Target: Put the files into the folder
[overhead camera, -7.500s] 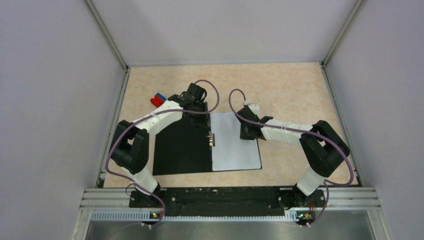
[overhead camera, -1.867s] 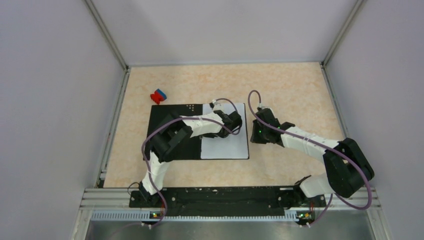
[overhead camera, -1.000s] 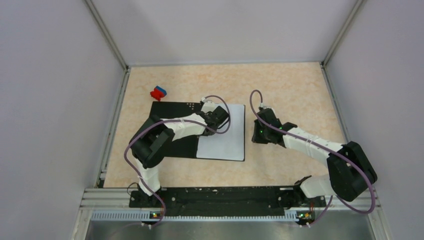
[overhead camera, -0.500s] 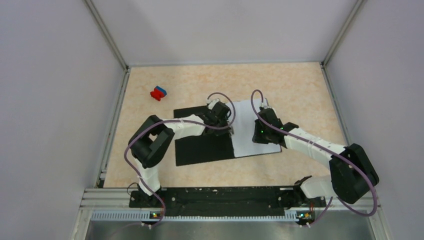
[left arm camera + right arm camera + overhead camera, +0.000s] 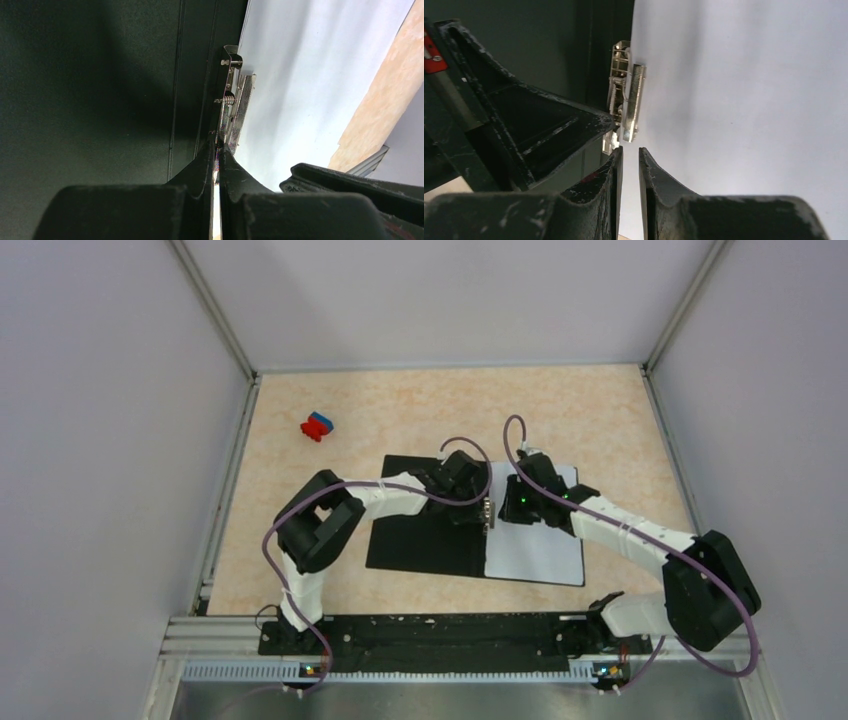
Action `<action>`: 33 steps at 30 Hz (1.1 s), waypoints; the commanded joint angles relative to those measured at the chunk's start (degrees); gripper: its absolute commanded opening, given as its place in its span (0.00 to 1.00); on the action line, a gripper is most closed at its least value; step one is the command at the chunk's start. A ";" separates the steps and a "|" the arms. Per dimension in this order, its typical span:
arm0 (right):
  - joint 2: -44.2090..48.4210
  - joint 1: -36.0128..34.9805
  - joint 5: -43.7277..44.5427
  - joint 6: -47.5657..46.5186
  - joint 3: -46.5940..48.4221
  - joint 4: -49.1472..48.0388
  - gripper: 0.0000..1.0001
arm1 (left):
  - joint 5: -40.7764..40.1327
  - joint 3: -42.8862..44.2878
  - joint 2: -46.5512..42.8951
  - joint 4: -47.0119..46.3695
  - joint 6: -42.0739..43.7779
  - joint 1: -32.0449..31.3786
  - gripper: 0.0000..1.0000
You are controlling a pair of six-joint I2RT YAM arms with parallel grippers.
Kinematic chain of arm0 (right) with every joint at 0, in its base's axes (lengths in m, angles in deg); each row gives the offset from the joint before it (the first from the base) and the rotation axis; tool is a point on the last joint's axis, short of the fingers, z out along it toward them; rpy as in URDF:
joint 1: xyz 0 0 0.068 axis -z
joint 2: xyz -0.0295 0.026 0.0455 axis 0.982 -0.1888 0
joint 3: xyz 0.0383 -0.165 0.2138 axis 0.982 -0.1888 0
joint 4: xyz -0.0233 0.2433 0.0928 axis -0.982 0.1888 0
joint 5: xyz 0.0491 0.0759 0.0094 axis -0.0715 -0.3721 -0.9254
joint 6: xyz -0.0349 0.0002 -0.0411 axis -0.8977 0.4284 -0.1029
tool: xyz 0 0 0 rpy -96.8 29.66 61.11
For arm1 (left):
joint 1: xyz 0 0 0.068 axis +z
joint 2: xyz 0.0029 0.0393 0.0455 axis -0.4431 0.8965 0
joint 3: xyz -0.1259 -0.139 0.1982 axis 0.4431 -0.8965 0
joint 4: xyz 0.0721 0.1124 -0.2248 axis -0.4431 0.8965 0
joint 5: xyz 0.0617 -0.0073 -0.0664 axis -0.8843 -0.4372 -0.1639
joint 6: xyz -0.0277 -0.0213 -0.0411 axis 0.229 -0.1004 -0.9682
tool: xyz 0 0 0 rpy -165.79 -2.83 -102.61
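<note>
The folder (image 5: 425, 540) lies open, black inside up, skewed a little on the table. White files (image 5: 535, 550) cover its right half; I cannot tell how many sheets. Along the spine sits the metal clip (image 5: 488, 514). In the left wrist view my left gripper (image 5: 218, 149) is shut on the near end of the clip (image 5: 235, 105), with the black folder (image 5: 100, 90) to its left and the files (image 5: 310, 75) to its right. My right gripper (image 5: 629, 150) hovers just short of the clip (image 5: 626, 100) over the files (image 5: 749, 100); its jaws stand a narrow slit apart with nothing between them.
A small red-and-blue block (image 5: 317, 426) sits at the back left of the table. Grey walls enclose the table on three sides. The two grippers are nearly touching over the spine; a left finger (image 5: 549, 130) fills the left of the right wrist view.
The folder with its files has slid right and a little toward the near edge, turning slightly, with my left gripper on its clip. The right gripper has hardly moved.
</note>
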 commanded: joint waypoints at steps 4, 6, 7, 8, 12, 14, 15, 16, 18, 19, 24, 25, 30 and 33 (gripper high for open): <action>-2.29 0.55 -5.88 2.25 0.74 -6.31 0.19 | -5.70 1.19 5.33 19.84 3.30 -1.96 0.00; -2.17 0.29 -5.90 2.68 -0.20 -6.74 0.18 | -5.85 1.84 6.00 20.42 3.61 -1.96 0.00; -1.73 0.24 -5.88 3.14 -1.14 -7.06 0.18 | -5.97 2.17 6.28 20.65 3.71 -2.01 0.00; -1.44 0.27 -6.53 3.96 -2.31 -8.13 0.18 | -6.07 2.35 6.45 20.79 3.80 -1.97 0.00; -0.87 0.21 -8.57 7.70 -7.64 -12.92 0.16 | -6.11 3.13 7.67 21.27 4.29 -2.04 0.00; -1.10 0.21 -9.16 8.71 -9.13 -14.54 0.16 | -6.09 3.38 8.22 21.40 4.51 -1.98 0.00; -1.09 0.18 -9.43 9.22 -9.75 -15.36 0.16 | -6.00 3.44 8.42 21.44 4.72 -2.03 0.00; -1.16 0.20 -9.59 9.57 -10.21 -15.76 0.16 | -6.00 3.45 8.47 21.42 4.84 -2.02 0.00; -0.90 0.21 -9.73 10.19 -10.84 -16.73 0.16 | -5.88 3.55 8.65 21.40 5.06 -1.99 0.00; -0.45 0.24 -10.08 10.71 -11.36 -17.68 0.16 | -5.88 3.67 8.78 21.36 5.17 -1.99 0.00; 2.98 0.19 -9.73 12.99 -12.85 -19.37 0.16 | -5.56 3.60 9.38 21.15 5.46 -1.96 0.00; 3.20 0.19 -9.56 13.18 -13.00 -20.10 0.16 | -5.53 3.58 9.41 21.11 5.48 -1.96 0.00; 1.39 0.23 -9.49 14.23 -13.25 -22.49 0.16 | -5.33 3.62 9.58 20.97 5.78 -1.96 0.00; -0.55 0.17 -9.89 14.72 -13.13 -24.12 0.17 | -5.30 3.63 9.59 20.96 6.01 -1.96 0.00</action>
